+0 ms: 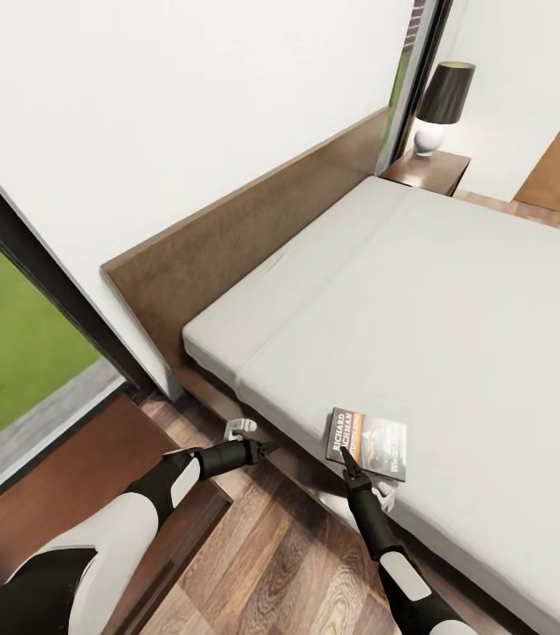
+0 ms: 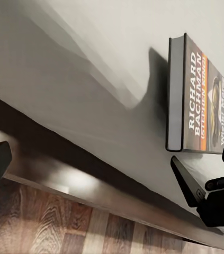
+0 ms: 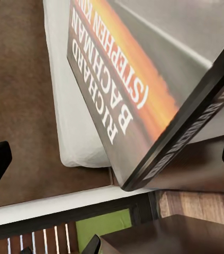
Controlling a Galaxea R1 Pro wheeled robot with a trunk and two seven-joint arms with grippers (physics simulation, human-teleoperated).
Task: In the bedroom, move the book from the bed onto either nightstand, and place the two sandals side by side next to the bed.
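Book at mattress near edge: thin, light, stiff, slick cover. Right hand spread at its 7 o'clock corner; pinch spine edge. Left hand spread, empty.

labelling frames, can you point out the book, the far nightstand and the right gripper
book [image 1: 369, 441]: head view, middle of its cover.
nightstand [image 1: 429, 168]: head view, bare top beside the lamp.
right gripper [image 1: 347, 457]: head view, fingertips at the book's near edge.
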